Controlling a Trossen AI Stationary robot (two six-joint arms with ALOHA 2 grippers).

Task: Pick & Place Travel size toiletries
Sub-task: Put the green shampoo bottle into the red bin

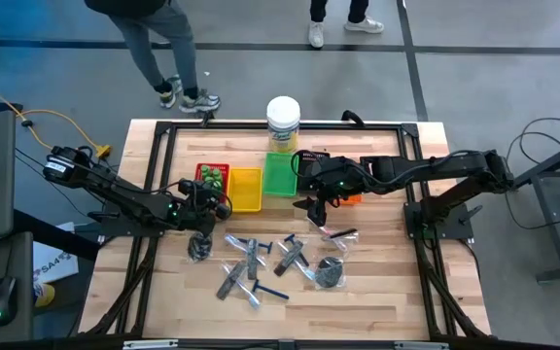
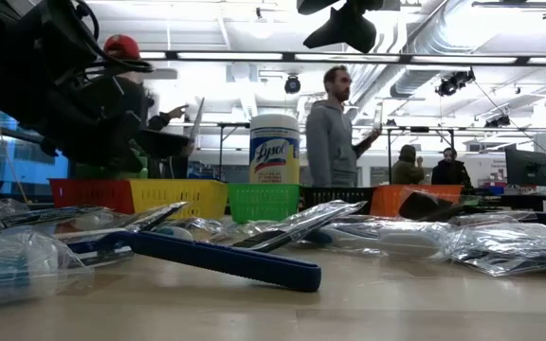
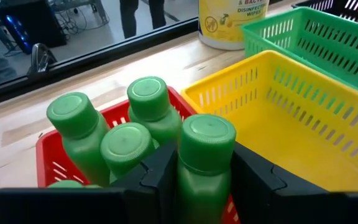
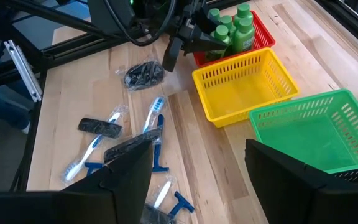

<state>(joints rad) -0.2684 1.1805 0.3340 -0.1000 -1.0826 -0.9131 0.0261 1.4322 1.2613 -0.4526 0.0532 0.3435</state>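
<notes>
My left gripper [image 3: 207,180] is at the red tray [image 3: 45,155] on the table's left half [image 1: 214,199], shut on a small green bottle [image 3: 205,155]. Several more green bottles [image 3: 126,146] stand in that tray. My right gripper [image 4: 197,180] hovers open above the table's middle [image 1: 317,207], touching nothing. On the wood below lie dark-blue razors [image 1: 270,291], grey flat pieces [image 1: 252,251], sleeved toothbrushes [image 4: 92,146] and two dark bundles [image 1: 200,245] [image 1: 331,271]. My left gripper pinches the green bottle by its body just below the cap [image 3: 204,177], one finger [image 3: 160,177] on each side. The fingers come slanting down from the table's left. The bottle stands roughly upright over the red tray's near corner; the gripper hides its base.
The yellow tray [image 1: 245,190] and green tray [image 1: 281,173] sit right of the red one, with black [image 1: 311,156] and orange [image 1: 351,198] trays beyond. A tall white-lidded jar [image 1: 283,122] stands at the far edge. People walk behind the table.
</notes>
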